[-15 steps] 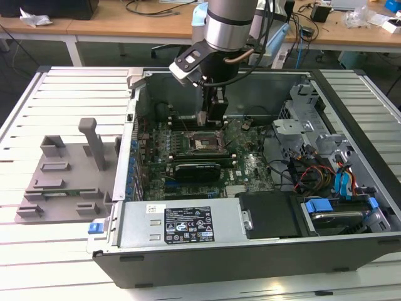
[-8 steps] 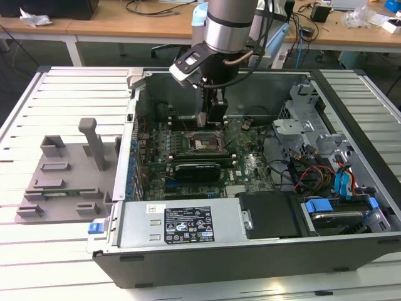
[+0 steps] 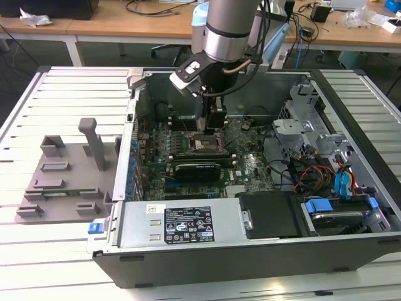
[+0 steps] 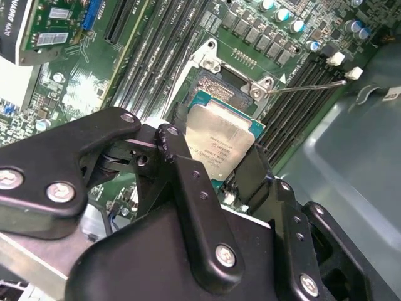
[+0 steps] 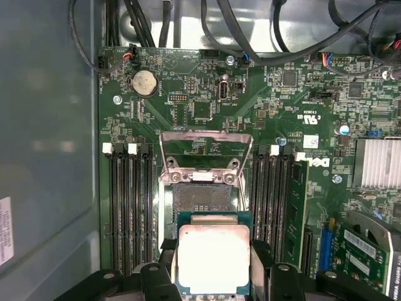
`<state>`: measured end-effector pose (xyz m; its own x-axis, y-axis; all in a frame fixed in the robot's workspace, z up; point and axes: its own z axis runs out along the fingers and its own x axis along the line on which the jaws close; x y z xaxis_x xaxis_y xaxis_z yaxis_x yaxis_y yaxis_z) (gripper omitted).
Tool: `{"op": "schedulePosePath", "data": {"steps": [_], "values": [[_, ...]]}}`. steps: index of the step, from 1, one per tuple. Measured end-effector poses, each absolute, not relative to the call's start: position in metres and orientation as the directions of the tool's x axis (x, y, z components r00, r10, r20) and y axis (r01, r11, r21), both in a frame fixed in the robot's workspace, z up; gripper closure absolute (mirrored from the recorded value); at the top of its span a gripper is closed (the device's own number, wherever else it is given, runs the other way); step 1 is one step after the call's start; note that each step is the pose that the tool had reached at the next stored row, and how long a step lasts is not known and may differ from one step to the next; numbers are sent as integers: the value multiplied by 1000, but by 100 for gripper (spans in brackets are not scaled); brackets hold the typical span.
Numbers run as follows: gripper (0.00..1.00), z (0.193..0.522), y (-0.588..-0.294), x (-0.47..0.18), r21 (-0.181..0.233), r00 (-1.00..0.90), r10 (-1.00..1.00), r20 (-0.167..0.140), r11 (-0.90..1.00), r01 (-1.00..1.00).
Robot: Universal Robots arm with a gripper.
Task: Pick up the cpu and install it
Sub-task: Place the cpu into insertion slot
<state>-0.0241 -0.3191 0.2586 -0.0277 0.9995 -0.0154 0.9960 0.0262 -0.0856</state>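
Observation:
The cpu [image 4: 219,139], a flat square chip with a silvery top on a green edge, is clamped between my gripper's [image 4: 219,160] two black fingers [image 4: 183,157]. In the first wrist view the cpu [image 5: 213,258] hangs beside the open motherboard socket [image 5: 200,195], partly overlapping its near edge. The socket's metal load plate [image 5: 207,153] is swung up. In the exterior view my gripper [image 3: 210,122] reaches down into the open computer case [image 3: 188,226], just above the socket [image 3: 204,145]. I cannot tell whether the chip touches the socket.
Memory slots [image 5: 128,207] flank the socket on both sides, and its thin retention lever [image 4: 307,84] sticks out. An expansion card [image 3: 197,169] lies close by. Drive cages and cables [image 3: 319,163] fill the case's right side. A grey plastic tray [image 3: 62,179] lies at the exterior view's left.

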Motion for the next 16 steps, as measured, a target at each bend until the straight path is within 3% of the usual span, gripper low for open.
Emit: {"op": "schedulePosePath", "data": {"steps": [16], "values": [[45, 228, -319, -24, -86, -42, 999, -15, 40, 995]]}}
